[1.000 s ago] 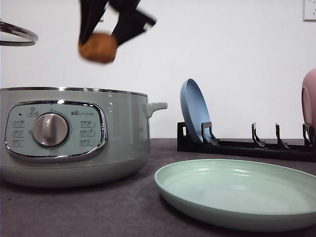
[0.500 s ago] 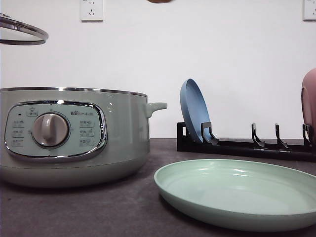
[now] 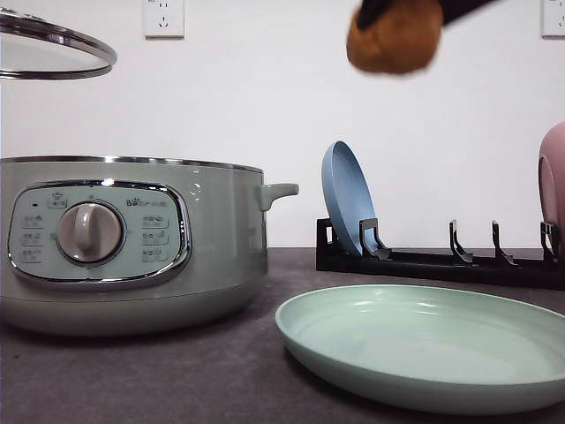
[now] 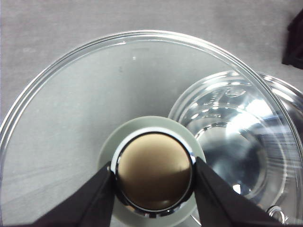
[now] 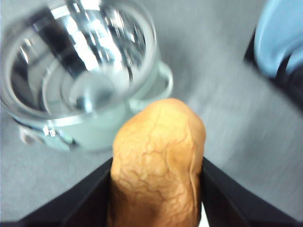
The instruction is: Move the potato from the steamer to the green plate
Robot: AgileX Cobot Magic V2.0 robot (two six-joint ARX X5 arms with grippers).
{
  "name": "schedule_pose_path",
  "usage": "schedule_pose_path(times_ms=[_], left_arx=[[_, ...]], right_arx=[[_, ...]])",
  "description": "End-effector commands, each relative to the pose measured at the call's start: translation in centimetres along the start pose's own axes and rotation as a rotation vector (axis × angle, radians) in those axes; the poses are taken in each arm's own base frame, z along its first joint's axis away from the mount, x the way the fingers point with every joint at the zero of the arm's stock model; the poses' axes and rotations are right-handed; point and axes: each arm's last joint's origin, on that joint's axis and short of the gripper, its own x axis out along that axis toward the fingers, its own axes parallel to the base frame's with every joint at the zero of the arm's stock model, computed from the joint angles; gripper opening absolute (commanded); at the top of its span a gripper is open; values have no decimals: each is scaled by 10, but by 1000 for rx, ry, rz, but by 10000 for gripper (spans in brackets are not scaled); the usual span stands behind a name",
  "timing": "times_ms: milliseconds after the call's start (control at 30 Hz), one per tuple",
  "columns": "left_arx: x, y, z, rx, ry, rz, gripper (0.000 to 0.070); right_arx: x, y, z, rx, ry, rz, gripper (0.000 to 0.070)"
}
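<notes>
A dark grey table (image 3: pixel 177 380) carries the steamer (image 3: pixel 132 243) at the left and the green plate (image 3: pixel 424 344) at the front right. Behind the plate, a black dish rack (image 3: pixel 441 261) stands on the table.

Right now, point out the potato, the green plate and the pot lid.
potato (image 3: pixel 394 37), front view, middle of its orange-brown skin.
green plate (image 3: pixel 424 340), front view, bare inner floor.
pot lid (image 4: pixel 71 109), left wrist view, clear glass beside the knob.
</notes>
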Motion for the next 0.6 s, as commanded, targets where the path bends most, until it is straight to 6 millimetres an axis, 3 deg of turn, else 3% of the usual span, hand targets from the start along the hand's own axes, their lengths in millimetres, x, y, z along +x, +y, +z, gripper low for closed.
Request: schedule_pose_path(times_ms=[0, 300, 567], left_arx=[[-9, -2, 8, 12, -76, -7, 0], [-9, -8, 8, 31, -75, -29, 0], [-9, -10, 8, 37, -75, -37, 0]], right_arx=[[10, -1, -12, 74, 15, -5, 260], [55, -8, -71, 235, 62, -51, 260], [79, -14, -109, 277, 101, -130, 266]])
